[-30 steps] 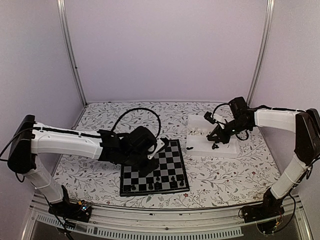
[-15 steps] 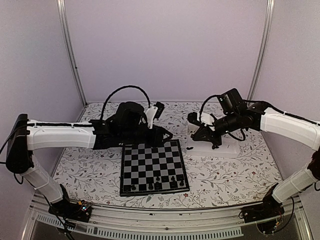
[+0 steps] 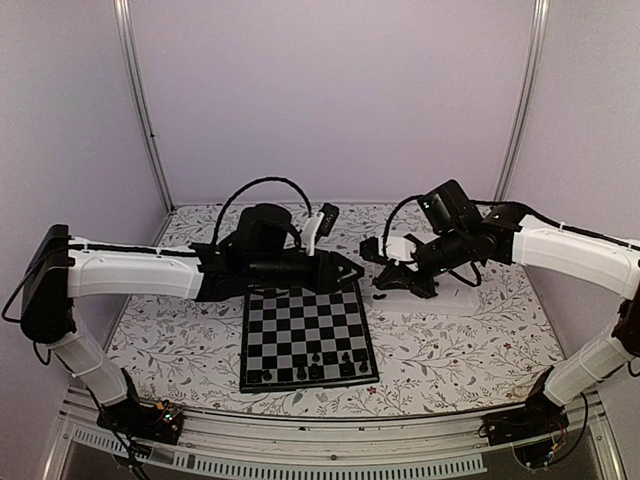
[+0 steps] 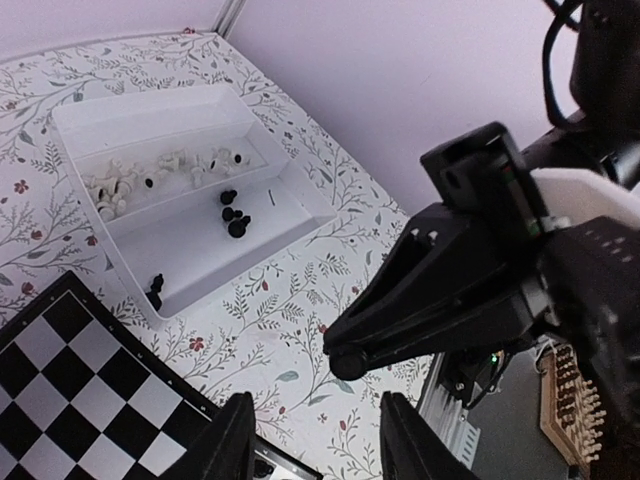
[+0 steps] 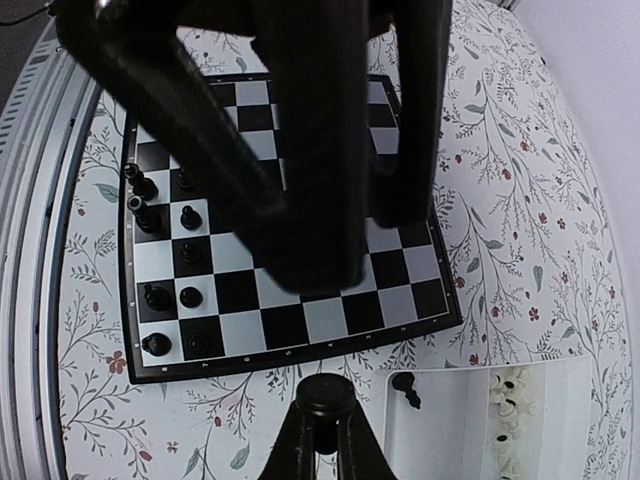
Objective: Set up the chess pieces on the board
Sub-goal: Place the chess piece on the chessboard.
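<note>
Tabletop [image 3: 460, 360]: flat and matte, covered in a white cloth printed with grey-green sprigs and small red flowers.
Walls [image 3: 330, 100]: pale lilac and smooth, closing in the space on three sides.
Posts [image 3: 140, 110]: two bare metal uprights at the back corners.
Board [image 3: 300, 330]: square, with black and grey checks, a faint gloss and a thin black border. It lies flat mid-tabletop between the two arms.
Black pieces [image 3: 345, 357]: small round-headed figurines standing upright on the board's two rows nearest the arm bases.
Tray [image 3: 455, 300]: white, shallow and rectangular with rounded corners. A ridge splits it into two long compartments. It sits off the board's far right corner, apart from it.
White pieces [image 4: 130, 180]: a jumble in the tray compartment farther from the board.
Loose black pieces [image 4: 235, 215]: in the compartment nearer the board, three grouped together and one alone at the end closest to the board.
Left arm [image 3: 130, 275]: white shell with black joints.
Left hand [image 4: 318, 420]: black angular fingers, moderately parted with nothing between them. It is above the board's far edge, toward the right corner.
Right arm [image 3: 570, 245]: white shell with black joints.
Right hand [image 5: 322, 422]: fingers pinched together on a round-headed black piece [image 4: 345, 362], in the air just off the board's far right corner, between board and tray.
</note>
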Controlling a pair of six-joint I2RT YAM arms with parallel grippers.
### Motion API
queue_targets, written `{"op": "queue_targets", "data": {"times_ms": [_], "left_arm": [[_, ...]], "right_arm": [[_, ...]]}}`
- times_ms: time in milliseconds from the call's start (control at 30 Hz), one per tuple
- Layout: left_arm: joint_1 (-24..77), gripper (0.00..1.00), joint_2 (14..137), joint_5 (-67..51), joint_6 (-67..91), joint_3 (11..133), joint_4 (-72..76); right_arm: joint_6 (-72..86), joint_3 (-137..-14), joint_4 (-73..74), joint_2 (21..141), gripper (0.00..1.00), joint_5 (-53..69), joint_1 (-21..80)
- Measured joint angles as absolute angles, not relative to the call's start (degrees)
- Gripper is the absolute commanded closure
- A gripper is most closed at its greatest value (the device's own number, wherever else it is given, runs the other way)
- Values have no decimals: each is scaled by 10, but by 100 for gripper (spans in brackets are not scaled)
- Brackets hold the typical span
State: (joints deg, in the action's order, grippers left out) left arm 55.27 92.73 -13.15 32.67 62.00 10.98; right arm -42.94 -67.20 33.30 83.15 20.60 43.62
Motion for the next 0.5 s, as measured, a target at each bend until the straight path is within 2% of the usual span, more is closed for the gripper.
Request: {"op": "queue_targets", "data": {"times_ms": [500], "left_arm": [[554,55,977,-192,349,628,136]], "right_arm": [[-429,-690,339,838,94,197,453]]}}
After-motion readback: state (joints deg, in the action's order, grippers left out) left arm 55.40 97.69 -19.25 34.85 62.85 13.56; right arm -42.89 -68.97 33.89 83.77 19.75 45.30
